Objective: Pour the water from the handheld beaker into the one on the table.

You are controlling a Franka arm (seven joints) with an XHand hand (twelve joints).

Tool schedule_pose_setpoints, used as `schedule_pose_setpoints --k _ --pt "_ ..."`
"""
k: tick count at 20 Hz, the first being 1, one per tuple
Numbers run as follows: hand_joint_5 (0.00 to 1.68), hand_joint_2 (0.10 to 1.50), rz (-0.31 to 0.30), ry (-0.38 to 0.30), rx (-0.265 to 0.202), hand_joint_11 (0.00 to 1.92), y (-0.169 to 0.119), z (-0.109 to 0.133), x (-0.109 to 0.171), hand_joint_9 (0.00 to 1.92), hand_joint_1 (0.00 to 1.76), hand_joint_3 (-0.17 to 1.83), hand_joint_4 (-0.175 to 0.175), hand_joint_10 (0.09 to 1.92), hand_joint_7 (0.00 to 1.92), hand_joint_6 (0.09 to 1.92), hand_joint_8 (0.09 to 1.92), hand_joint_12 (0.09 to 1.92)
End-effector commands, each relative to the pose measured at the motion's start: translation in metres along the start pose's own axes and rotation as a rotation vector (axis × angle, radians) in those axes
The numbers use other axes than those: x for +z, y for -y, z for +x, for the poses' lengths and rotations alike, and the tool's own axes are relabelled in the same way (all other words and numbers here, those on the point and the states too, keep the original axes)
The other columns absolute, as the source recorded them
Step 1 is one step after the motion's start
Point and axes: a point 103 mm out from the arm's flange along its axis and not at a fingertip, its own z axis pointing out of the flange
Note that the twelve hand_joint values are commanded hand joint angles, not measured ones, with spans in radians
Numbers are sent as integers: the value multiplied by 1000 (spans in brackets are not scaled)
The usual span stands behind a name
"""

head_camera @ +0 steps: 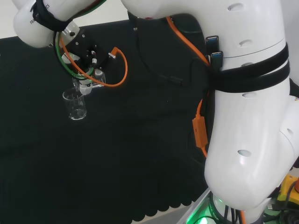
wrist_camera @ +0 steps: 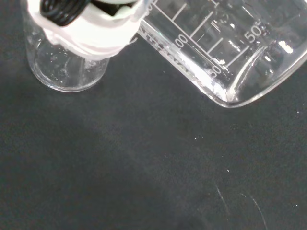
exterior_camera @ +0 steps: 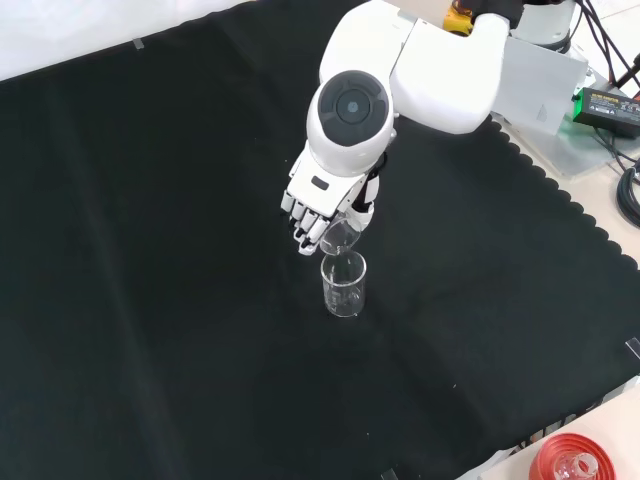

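Hand (exterior_camera: 318, 208) with fingers curled round a clear beaker (exterior_camera: 338, 236), tilted with its lip just above the second beaker (exterior_camera: 343, 285), which stands upright on the black cloth (exterior_camera: 150, 300) directly below the hand

Black cloth (exterior_camera: 150, 250) with a scalloped edge covered the bench. In the front view, a red ribbed ring stand (exterior_camera: 575, 462) lay off the cloth's lower right corner, something clear and small inside it. A black power brick (exterior_camera: 607, 102) sat at the upper right.
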Motion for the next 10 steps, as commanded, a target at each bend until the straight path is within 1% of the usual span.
schedule_pose_setpoints --k 1,10 --pt "1445 1023 3 9 0 1218 2 0 -1 1469 1316 -175 -175 108 1555 190 87 815" --pt "1445 1023 12 22 -1 1221 2 1 -6 1471 1316 -175 -175 107 1555 190 87 811"
